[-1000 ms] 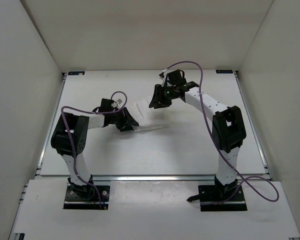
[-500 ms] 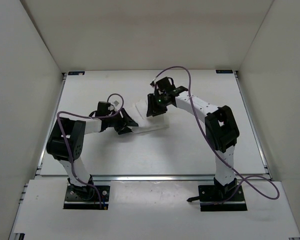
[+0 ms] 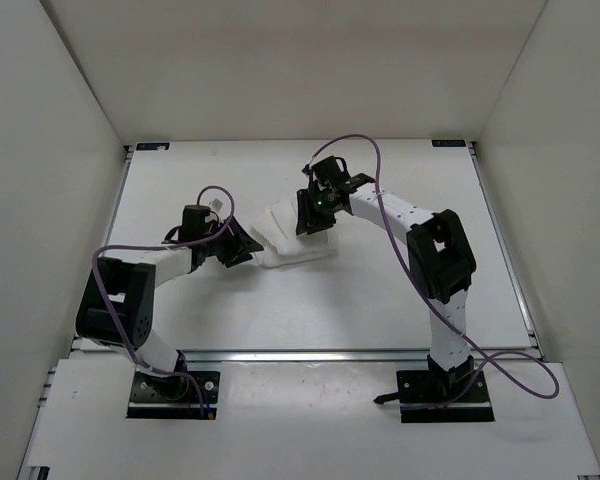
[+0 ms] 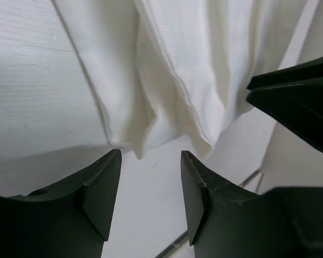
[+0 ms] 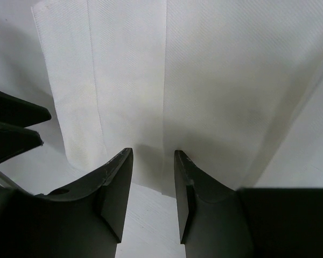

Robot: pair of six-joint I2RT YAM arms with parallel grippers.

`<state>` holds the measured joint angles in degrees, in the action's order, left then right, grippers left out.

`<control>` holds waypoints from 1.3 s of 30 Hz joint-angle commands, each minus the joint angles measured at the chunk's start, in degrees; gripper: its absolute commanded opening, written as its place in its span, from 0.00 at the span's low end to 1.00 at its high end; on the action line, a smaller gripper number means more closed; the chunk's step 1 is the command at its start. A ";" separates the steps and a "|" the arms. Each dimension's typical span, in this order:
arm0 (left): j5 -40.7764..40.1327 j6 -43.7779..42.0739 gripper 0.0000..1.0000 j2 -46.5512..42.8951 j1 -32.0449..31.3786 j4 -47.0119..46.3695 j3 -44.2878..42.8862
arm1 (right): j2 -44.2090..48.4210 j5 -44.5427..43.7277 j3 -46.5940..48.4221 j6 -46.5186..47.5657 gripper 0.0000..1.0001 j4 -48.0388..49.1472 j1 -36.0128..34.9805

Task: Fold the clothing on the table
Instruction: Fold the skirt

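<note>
The clothing (image 3: 292, 243) is a small white pleated bundle lying flat near the middle of the table (image 3: 380, 295). My left gripper (image 3: 243, 246) sits low at its left edge, open, with nothing between its fingers. In the left wrist view the wrinkled hem of the clothing (image 4: 172, 80) ends just ahead of my left gripper (image 4: 151, 161). My right gripper (image 3: 314, 214) hovers over the garment's far right side, also open. In the right wrist view flat folds of the clothing (image 5: 204, 80) lie just beyond my right gripper (image 5: 153, 156), and bare table shows between its jaws.
Metal rails (image 3: 502, 250) border the table, and white walls (image 3: 50, 150) enclose it on three sides. Purple cables (image 3: 365, 150) loop off both arms. The right gripper's black fingers (image 4: 296, 102) show at the right of the left wrist view.
My left gripper has drawn back to the left, off the clothing's edge. My right gripper has moved down over the garment, which now lies more compactly.
</note>
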<state>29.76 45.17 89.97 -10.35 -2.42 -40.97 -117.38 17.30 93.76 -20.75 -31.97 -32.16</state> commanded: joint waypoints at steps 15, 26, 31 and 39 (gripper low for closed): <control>-5.85 -1.57 0.39 11.88 -2.31 -1.63 -2.62 | 0.05 -4.29 2.48 3.44 0.35 -1.17 -8.26; -2.87 -3.07 0.10 15.41 -2.75 0.66 -6.14 | -4.43 -9.38 9.50 3.44 0.41 -5.20 -11.79; -2.60 -2.98 0.06 15.67 -2.75 0.22 -5.79 | -7.77 -13.34 13.91 3.35 0.16 -8.72 -12.40; -1.98 -3.33 0.00 16.64 -2.83 0.04 -6.23 | -1.99 -0.87 11.64 -0.16 0.00 -3.29 -11.43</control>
<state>29.17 43.90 104.77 -12.91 -5.02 -47.35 -124.95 11.51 105.73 -18.52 -39.13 -43.97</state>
